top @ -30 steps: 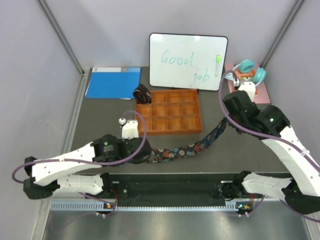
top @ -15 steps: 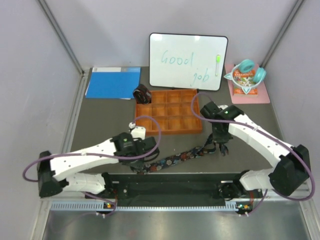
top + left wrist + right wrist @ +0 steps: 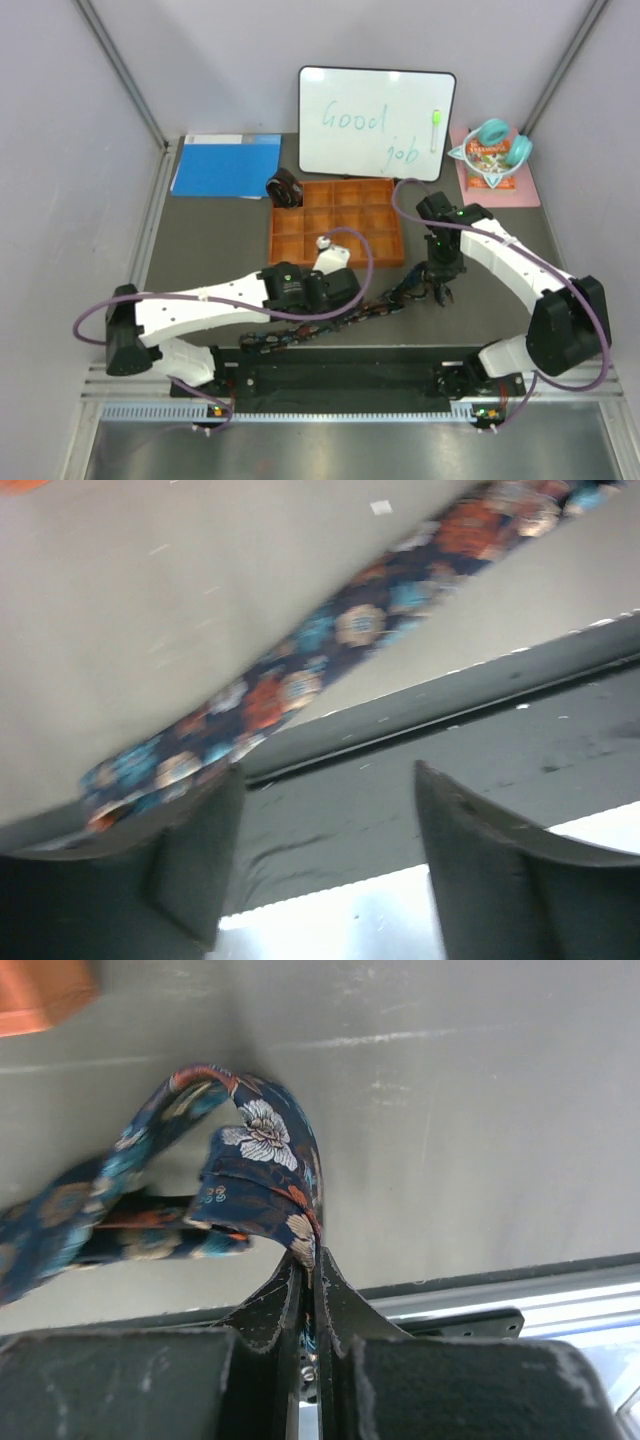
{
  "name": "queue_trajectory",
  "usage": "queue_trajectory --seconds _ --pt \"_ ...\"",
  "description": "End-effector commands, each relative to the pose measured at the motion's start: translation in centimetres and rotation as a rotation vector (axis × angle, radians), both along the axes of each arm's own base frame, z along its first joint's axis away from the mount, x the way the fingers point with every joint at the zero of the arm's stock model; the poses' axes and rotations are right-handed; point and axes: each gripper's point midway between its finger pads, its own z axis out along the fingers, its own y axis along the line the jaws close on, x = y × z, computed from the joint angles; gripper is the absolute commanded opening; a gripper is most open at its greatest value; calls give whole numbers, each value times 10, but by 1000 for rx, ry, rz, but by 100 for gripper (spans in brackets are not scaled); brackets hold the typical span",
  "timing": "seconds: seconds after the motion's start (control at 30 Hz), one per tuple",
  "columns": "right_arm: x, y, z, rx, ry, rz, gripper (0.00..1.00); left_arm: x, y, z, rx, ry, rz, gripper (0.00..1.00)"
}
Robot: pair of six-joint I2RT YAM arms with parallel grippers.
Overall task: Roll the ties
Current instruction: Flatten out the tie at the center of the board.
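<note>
Floral tie [image 3: 392,299] is lying as a long strip across the near part of the counter [image 3: 200,240], running from lower left up toward the right. Its middle is passing under the left arm. Left hand [image 3: 350,297] is hovering over the strip just in front of the orange tray [image 3: 360,232]. Right hand [image 3: 440,288] is pointing down at the strip's right end, near the tray's near right corner. Brown tie [image 3: 284,188] is sitting rolled up as a coil, touching the tray's far left corner. Whiteboard [image 3: 377,122] is standing behind the tray, blue folder [image 3: 226,165] is lying at the far left, and teal headphones [image 3: 495,135] are lying at the far right.

Left wrist view: left hand [image 3: 328,770] is released, with its two fingers [image 3: 200,880] standing well apart and nothing between them. The floral tie [image 3: 300,680] is stretching diagonally over the counter [image 3: 150,600] just beyond the fingertips, close to the counter's near edge. Picture is blurring slightly.

Right wrist view: right hand [image 3: 308,1260] is clenched, its fingers [image 3: 265,1310] pressing together and pinching a folded bit of the floral tie [image 3: 255,1170]. The fabric is looping up from the pinch and trailing off left over the counter [image 3: 450,1110]. An orange corner of the tray [image 3: 40,995] is showing top left.
</note>
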Motion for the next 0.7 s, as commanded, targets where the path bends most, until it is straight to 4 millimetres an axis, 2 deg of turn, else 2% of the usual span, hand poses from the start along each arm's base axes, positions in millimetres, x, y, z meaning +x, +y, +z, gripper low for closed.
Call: queue_trajectory --seconds 0.0,0.03,0.07,0.1,0.13,0.2,0.3,0.37,0.4,0.43,0.53,0.57,0.67 --pt "7 -5 -14 51 22 -10 0 2 -78 3 -156 -14 -156 60" --pt "7 -7 -16 47 27 -25 0 -2 -91 -5 -148 1 -181 50" --pt "6 -7 -17 50 31 -44 0 -5 -100 -9 -155 10 -197 49" --pt "5 -8 -19 49 42 -61 7 -7 -107 -22 -134 26 -206 46" --pt "3 -8 -22 51 50 -72 41 -6 -116 -23 -143 19 -210 41" --pt "1 -7 -27 59 55 -102 97 -2 -120 -36 -108 12 -200 37" --pt "1 -17 -33 2 49 -122 99 10 -125 -46 -83 -10 -209 34" --pt "10 -20 -20 -9 -9 -127 99 17 -124 -50 -73 16 -211 33" --pt "15 -20 -10 -1 -47 -132 99 18 -125 -52 -62 14 -216 32" --pt "23 -18 9 29 -123 -140 99 20 -129 -47 -68 10 -220 32" --pt "34 -13 43 97 -260 -157 99 12 -133 -40 -82 24 -225 31" --pt "33 -10 57 137 -312 -157 99 11 -134 -37 -89 20 -214 30" --pt "29 -2 80 226 -385 -129 96 0 -132 -25 -91 10 -204 29"
